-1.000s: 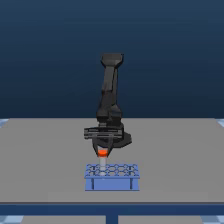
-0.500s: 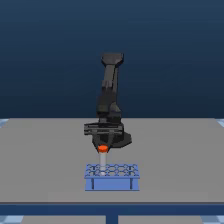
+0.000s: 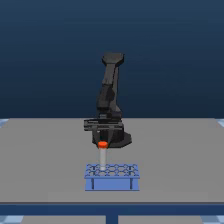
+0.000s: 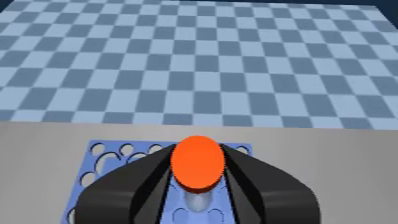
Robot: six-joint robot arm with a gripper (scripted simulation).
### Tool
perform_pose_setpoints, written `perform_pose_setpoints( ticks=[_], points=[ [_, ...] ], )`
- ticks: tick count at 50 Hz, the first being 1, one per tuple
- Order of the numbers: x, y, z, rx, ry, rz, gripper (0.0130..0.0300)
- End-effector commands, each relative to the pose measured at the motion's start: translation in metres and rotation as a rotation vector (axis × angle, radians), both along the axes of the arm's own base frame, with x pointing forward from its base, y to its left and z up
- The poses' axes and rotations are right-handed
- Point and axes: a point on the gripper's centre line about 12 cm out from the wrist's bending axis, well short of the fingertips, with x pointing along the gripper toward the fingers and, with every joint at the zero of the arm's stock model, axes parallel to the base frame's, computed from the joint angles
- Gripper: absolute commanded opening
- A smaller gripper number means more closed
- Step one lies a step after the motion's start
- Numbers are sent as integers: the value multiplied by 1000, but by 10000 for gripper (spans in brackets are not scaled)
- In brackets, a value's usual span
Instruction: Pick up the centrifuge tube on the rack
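exterior view:
arm: 1 dark arm, base on the grey table (image 3: 40,150), bent forward over the rack (image 3: 111,177)
rack: light-blue, low, near the table's front edge, 2 dark marks on its front face
tube: centrifuge tube (image 3: 102,155) upright, orange-red cap at the gripper (image 3: 102,141), pale body running down to the rack's top at its left end as this view shows it; can't tell if the tip is in a hole or just clear of it
gripper: jaws set close on either side of the cap, looks clamped on it

wrist view:
tube: orange cap (image 4: 196,162) fills the middle, pale body below it pointing into the rack (image 4: 115,155)
gripper: 2 dark fingers (image 4: 133,182) pressed to both sides of the cap, no gap seen, so closed on the tube
rack: hole grid visible under and beside the fingers

handling (judgement):
weight: light, tiny next to the rack
feel: stiff plastic, smooth, likely slippery on the tapered body
grip spot: cap or just under it, widest part, best hold
risk: tilt could catch the tip on a hole rim; a straight vertical lift suits it
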Motion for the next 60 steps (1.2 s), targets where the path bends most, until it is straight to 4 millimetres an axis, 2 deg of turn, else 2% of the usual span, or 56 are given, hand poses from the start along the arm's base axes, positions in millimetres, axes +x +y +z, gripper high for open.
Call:
perform_pose_setpoints(
  ticks=[1, 60],
  points=[
    [0, -1, 3, 17, 3, -16, 130],
    [0, -1, 40, 17, 3, -16, 130]
  ],
)
